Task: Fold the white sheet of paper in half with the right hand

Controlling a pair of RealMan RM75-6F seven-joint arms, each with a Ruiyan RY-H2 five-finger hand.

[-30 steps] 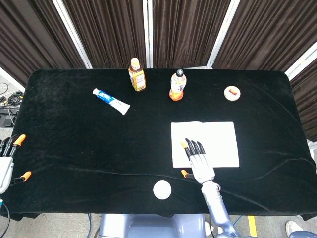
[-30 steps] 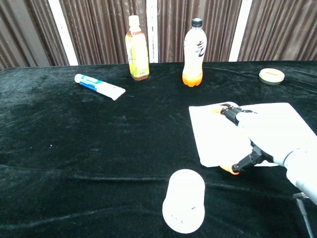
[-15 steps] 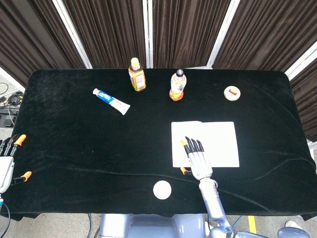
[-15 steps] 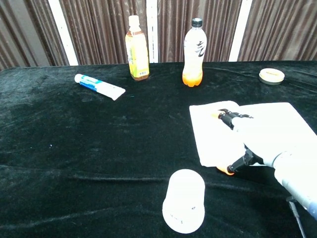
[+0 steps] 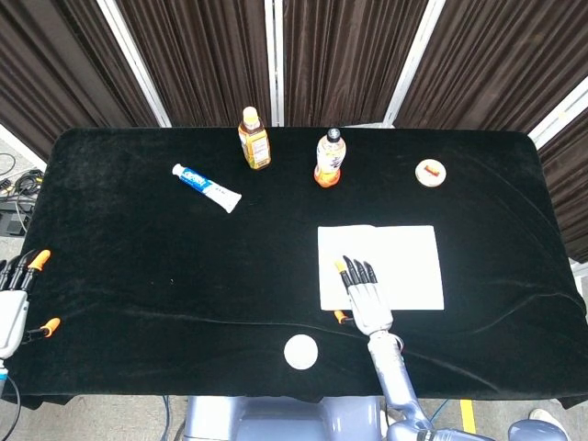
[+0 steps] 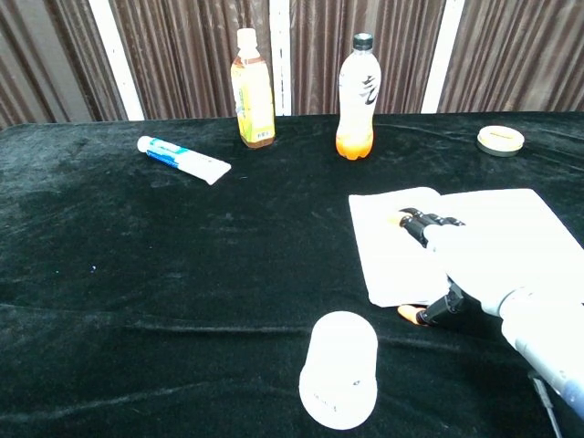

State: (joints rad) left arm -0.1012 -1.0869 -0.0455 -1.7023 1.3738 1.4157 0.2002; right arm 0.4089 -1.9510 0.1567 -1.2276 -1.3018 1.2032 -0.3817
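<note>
The white sheet of paper [image 5: 404, 257] [image 6: 506, 228] lies flat on the black table, right of centre. My right hand [image 5: 365, 295] [image 6: 465, 265] rests palm down over the sheet's near left part, fingers straight and apart, pointing away from me. Its orange-tipped thumb [image 6: 409, 315] sticks out past the sheet's front edge onto the cloth. It holds nothing. My left hand [image 5: 14, 303] hangs off the table's left edge, fingers spread, holding nothing; the chest view does not show it.
A toothpaste tube [image 5: 206, 186] [image 6: 182, 157] lies at the back left. Two bottles [image 5: 254, 139] [image 5: 329, 158] stand at the back centre. A small round tin [image 5: 430, 172] [image 6: 500, 139] sits at the back right. A white cup [image 5: 299, 351] [image 6: 339, 367] stands near the front edge.
My right hand has come down slightly over the paper. The sheet stays flat.
</note>
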